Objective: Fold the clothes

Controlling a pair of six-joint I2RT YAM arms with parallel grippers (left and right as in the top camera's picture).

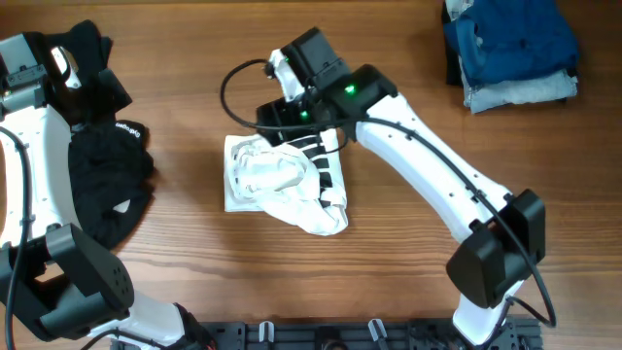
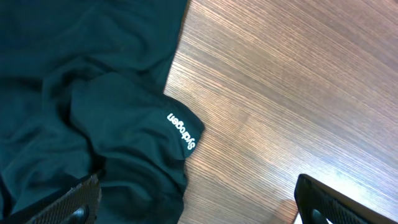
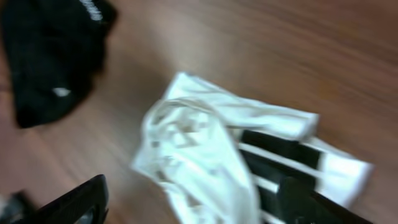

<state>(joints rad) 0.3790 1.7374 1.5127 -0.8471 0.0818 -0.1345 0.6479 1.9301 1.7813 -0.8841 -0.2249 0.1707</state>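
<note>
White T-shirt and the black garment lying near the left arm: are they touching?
Apart. The overhead view shows a strip of bare table between the white T-shirt and the black garment.

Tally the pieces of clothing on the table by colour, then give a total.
White: 1, the white T-shirt
Black: 2, the black heap and the black garment in the folded stack
Dark blue: 1, the dark blue folded garment
Pale blue: 1, the pale blue folded garment
Total: 5
</note>
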